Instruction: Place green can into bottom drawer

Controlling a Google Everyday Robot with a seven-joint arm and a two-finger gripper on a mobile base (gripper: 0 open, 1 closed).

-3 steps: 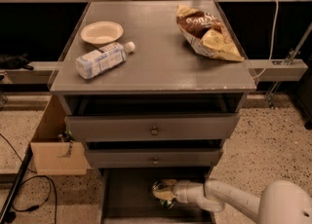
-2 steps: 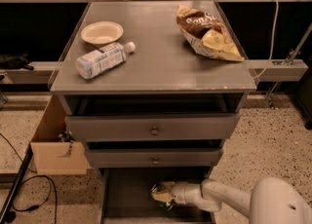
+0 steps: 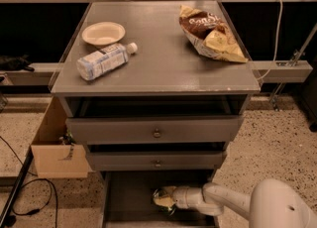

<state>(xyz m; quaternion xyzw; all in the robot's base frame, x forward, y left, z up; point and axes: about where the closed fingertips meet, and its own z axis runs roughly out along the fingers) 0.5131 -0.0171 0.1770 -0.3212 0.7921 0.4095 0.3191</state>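
Note:
The bottom drawer is pulled open below the two upper grey drawers, showing its dark flat floor. My gripper reaches into it from the right on a white arm. It is opening around the green can, which shows as a small pale greenish shape at the fingertips, low over the drawer floor near its middle. Whether the can touches the floor cannot be told.
On the cabinet top lie a clear water bottle, a pale bowl and a chip bag. The two upper drawers with round knobs stand slightly out. A cardboard box stands at the left, cables on the floor.
The arm and gripper with the can have shifted slightly down inside the bottom drawer. Nothing else has moved.

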